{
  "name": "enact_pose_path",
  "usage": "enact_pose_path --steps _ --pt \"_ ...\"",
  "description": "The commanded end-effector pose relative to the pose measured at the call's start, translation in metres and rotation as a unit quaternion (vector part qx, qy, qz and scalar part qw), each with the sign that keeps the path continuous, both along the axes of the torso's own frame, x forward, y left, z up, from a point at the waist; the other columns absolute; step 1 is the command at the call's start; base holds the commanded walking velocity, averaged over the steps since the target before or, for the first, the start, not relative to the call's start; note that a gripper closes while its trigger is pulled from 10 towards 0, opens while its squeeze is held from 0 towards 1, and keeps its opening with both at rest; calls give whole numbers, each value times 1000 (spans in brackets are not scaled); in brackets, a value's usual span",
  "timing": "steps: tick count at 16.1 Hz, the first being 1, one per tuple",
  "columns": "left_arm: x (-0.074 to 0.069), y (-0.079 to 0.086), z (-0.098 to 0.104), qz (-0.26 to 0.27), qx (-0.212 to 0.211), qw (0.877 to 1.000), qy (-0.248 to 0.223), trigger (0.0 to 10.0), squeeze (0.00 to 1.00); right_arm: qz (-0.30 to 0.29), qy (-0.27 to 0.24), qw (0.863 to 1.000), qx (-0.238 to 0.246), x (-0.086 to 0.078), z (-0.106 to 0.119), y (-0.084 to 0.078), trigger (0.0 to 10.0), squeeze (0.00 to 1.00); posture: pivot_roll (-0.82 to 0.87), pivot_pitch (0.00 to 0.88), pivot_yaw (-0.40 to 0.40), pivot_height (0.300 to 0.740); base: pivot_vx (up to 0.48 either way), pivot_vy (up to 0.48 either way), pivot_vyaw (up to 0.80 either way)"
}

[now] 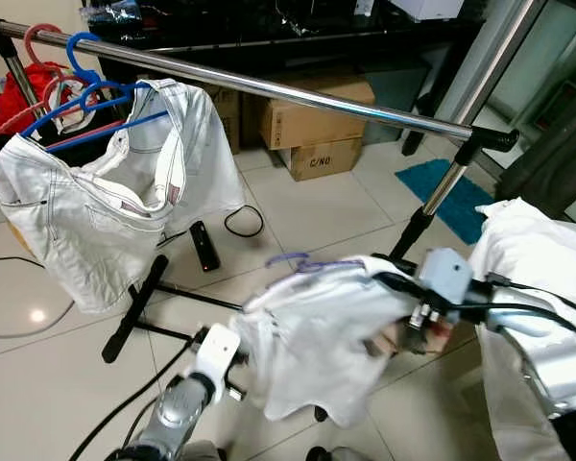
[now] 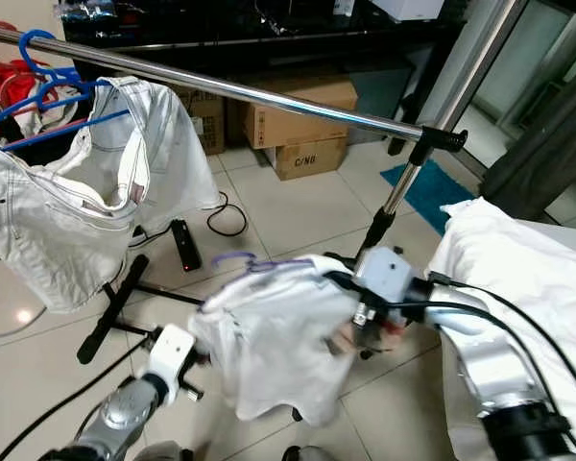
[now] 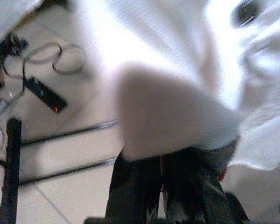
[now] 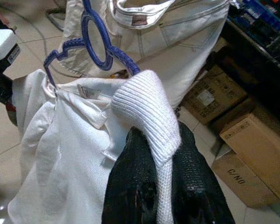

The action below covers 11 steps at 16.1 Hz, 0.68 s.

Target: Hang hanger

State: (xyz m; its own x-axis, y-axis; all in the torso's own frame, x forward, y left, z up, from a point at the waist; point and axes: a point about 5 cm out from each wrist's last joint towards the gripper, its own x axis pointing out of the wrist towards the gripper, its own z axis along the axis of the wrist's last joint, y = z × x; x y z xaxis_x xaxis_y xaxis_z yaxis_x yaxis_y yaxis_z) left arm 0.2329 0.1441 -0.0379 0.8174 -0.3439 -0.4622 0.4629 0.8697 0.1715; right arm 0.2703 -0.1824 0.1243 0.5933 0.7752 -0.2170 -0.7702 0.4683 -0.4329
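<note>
White knit cloth fills my feed: the white garment (image 1: 317,336) hangs low in front of me, below the chrome rail (image 1: 298,96) of the clothes rack, strung on a purple hanger (image 4: 98,44) whose hook pokes out above its collar. My right pincer (image 4: 165,186) has its black fingers (image 4: 130,186) clamped on a ribbed fold of that garment, with the hanger just beyond the fingertips. My left pincer (image 3: 165,186) sits at the garment's left side; cloth drapes over its tips, so I cannot tell whether it grips anything. On the rail's far left end, a white denim piece (image 1: 106,211) hangs from a blue hanger (image 1: 96,96). Cardboard boxes (image 1: 312,125) sit on the tiled floor (image 1: 298,216) behind the rack.
</note>
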Motion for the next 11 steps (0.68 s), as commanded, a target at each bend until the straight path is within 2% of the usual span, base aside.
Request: enact_pose_path --steps 1,2,3,6,7,10,11 --pt "0 -10 1 -16 -4 1000 -9 0 0 -14 -32 999 22 5 11 1 0 0 51 63 -100 740 0 0 0" --pt "5 -13 6 -20 0 999 -27 6588 0 -17 -26 999 30 6 9 1 0 0 56 62 -100 740 0 0 0" --pt "6 -15 8 -25 -1 999 -34 10000 0 -15 -22 999 32 6 8 0 0 0 57 60 -99 740 0 0 0" --pt "8 -16 11 -31 5 998 -50 10000 0 -9 -8 999 42 6 10 -5 0 0 63 56 -95 740 0 0 0" --pt "10 -12 13 -21 14 998 -63 10000 1000 -13 -3 999 52 8 13 -9 0 0 66 56 -94 740 0 0 0" --pt "15 -1 17 30 39 995 -92 10000 1000 -50 7 996 69 17 17 -24 0 0 77 52 -90 740 0 0 0" --pt "16 2 17 59 31 994 -87 10000 427 -71 9 995 72 21 17 -32 0 0 78 51 -90 740 0 0 0"
